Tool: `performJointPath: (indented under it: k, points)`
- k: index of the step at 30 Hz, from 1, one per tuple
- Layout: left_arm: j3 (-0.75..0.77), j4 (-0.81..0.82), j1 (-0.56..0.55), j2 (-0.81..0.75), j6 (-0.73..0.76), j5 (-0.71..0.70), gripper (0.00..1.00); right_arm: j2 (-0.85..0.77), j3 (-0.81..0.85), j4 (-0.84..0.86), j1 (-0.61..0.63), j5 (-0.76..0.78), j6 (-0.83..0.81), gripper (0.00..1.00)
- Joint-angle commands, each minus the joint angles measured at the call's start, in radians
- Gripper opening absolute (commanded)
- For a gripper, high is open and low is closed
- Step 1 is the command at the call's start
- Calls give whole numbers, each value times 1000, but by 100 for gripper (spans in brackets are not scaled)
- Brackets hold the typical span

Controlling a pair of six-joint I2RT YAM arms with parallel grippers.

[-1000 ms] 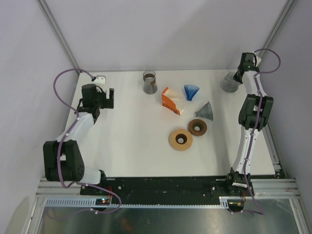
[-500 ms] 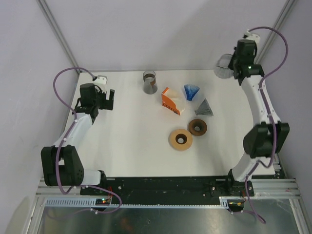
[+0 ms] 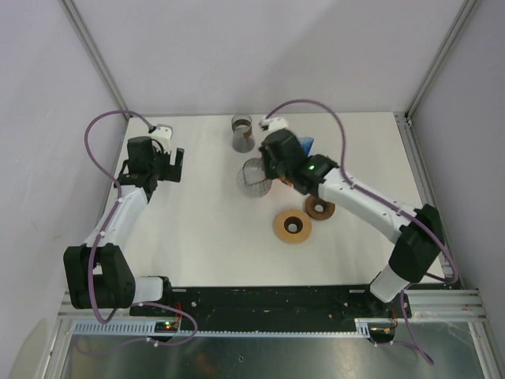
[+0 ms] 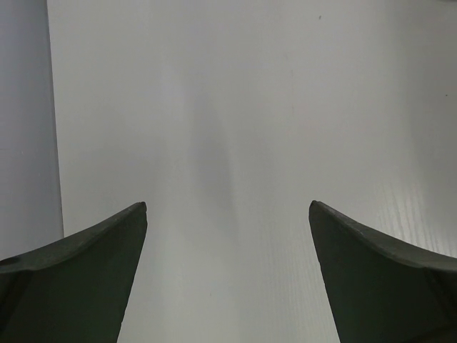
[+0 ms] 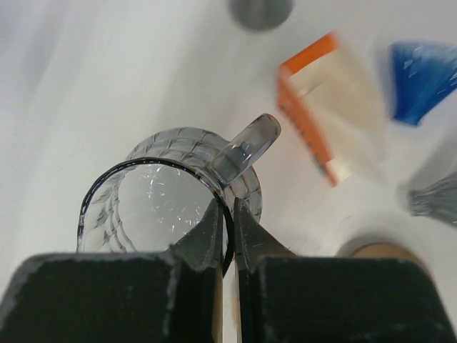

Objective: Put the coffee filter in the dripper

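Clear jug (image 5: 153,207) gripped at its rim by the right pincer (image 5: 226,211), over the desk (image 3: 205,229) beside the orange box (image 5: 321,107).
Rigid, ribbed, probably slick and breakable; the rim by the handle seems the steadiest hold. The left pincer (image 4: 228,206) gapes wide, empty. No loose coffee filter identifiable.

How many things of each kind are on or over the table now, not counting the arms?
Glass jug: 1
Cup: 1
Box: 1
Cones: 2 (blue, grey)
Flat rings: 2 (brown, tan)
Total: 7
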Motion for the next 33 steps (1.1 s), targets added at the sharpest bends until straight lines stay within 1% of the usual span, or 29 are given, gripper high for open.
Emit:
performJointPath:
  k: [1,5,11,19,26,31,33]
  points:
    - [29,-5,-6,-43,21,-26,100,40,-19,65,95,20,86,0]
    - [25,-5,-6,-46,21,-27,100,107,-53,83,137,11,150,0]
    - [25,-7,-6,-45,23,-32,100,191,-75,92,194,91,212,0]
    - [22,-7,-6,-39,25,-33,100,268,-79,98,224,112,232,0]
    - [19,-6,-6,-30,26,-30,100,306,-79,103,235,78,245,1]
    - [17,-7,-6,-32,29,-20,100,301,-74,110,236,42,239,27]
    - [15,-8,-6,-33,29,-14,100,284,-69,110,237,30,232,35]
